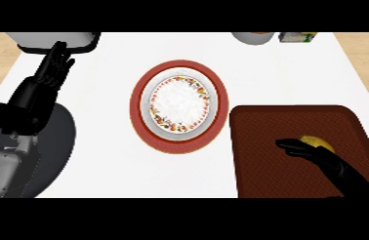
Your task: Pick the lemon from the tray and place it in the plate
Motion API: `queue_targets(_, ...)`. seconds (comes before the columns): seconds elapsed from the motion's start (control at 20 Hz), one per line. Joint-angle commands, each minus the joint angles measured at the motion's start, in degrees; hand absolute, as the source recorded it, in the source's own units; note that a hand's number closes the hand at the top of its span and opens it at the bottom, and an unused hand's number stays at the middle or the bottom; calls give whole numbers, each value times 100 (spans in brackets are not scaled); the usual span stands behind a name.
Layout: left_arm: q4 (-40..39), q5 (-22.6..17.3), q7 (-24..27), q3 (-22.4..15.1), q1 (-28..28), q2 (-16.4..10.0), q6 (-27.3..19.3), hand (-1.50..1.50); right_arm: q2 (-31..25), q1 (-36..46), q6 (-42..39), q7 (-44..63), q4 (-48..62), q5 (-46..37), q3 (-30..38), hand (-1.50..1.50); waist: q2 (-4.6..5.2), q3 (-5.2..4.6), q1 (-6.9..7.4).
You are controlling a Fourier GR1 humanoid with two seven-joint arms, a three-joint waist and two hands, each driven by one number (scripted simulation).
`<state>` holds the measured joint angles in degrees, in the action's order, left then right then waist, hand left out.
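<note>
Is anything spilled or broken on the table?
No, nothing stands out. The plate lies flat with nothing on it, and the lemon sits on the tray by the right hand. Nothing looks spilled.

It looks like a kitchen. A white worktop (288, 73) carries tableware: a flower-patterned plate (178, 106) with a red rim lies left of the right hand (306, 150). A brown serving tray (281, 122) lies under that hand, with a lemon (320, 142) just beside the hand. A white bowl (252, 37) and a small carton (297, 37) stand well beyond it.
</note>
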<state>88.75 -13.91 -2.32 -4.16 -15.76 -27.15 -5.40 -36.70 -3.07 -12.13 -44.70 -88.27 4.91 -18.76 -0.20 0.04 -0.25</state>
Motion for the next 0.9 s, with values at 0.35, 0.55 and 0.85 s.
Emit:
queue_targets(0.35,238,98,-228,-32,146,68,-32,0,-2316,61,-84,1717,-1142,-1047,1075,-150,-42,-30,-110)
queue_targets(0.55,215,201,-57,-47,183,113,-26,0,-2857,241,-536,2765,-1519,-1558,827,-150,-13,-31,-23)
queue_targets(0.85,133,257,-168,4,-52,243,-40,0,-2994,65,-1068,3574,-1843,-2237,412,-150,15,-10,-18)
